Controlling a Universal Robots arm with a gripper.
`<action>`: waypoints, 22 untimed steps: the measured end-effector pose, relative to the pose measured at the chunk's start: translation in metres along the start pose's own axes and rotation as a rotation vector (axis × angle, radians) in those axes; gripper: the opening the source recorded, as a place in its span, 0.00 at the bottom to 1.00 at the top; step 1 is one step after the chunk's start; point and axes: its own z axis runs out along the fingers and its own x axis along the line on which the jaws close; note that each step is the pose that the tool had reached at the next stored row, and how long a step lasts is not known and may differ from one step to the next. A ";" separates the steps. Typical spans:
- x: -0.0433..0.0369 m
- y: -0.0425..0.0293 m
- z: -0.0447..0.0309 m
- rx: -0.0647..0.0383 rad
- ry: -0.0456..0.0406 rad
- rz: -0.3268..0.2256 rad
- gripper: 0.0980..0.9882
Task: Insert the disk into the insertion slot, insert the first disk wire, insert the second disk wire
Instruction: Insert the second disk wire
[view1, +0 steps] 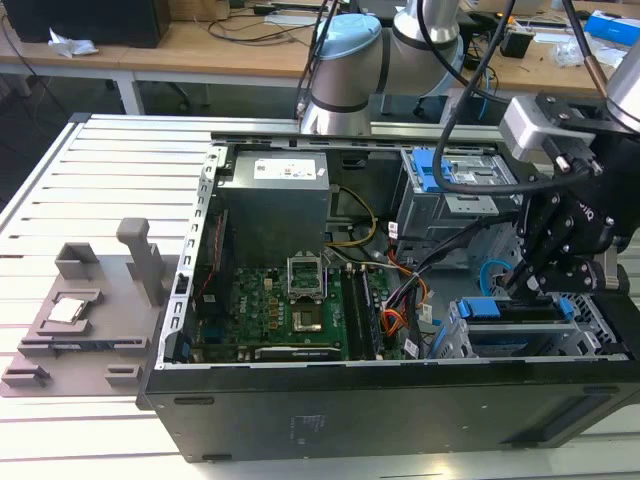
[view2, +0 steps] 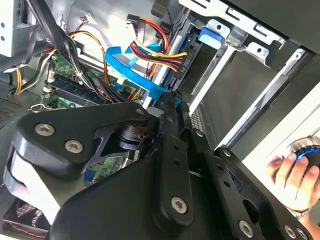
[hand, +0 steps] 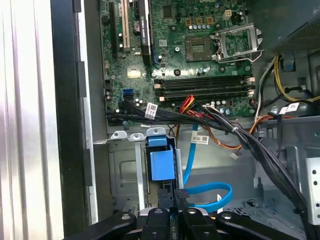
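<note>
Slatted white bench carries an open black PC case (view1: 330, 420), w/ wooden desks behind. We see the gripper (view1: 523, 283) down inside the case at the exterior view's right, just above the slot (view1: 458, 340), a grey perforated cage.

Hidden bits first: the disk (view1: 510, 312) sits in that slot, and we make out only its blue frame and a dark top strip; the rest is under the cage and the arm. Its long axis runs across the exterior view, left to right. In the first wrist view its blue end (hand: 162, 162) faces the board.

The gripper's fingertips (hand: 181, 196) look closed on the small dark plug of the blue cable (hand: 212, 192), right beside the disk end. In the second wrist view the black linkage blocks most of the contact point, so the grip is hard to confirm there; the blue cable (view2: 131, 70) loops up behind it.

Around: a bundle of black wires (hand: 200, 117) crosses just above the slot, red/orange wires (view2: 155, 50) hang close, and the green board (view1: 280, 310) lies beyond. A person's hand (view2: 295, 180) rests on a round knob at the edge of the second wrist view.
</note>
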 end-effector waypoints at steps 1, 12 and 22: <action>0.0010 -0.0005 0.0016 0.000 -0.0012 0.000 0.07; 0.0010 -0.0030 0.0100 -0.003 -0.0305 -0.002 0.07; 0.0014 -0.0056 0.0118 -0.003 -0.0322 -0.002 0.07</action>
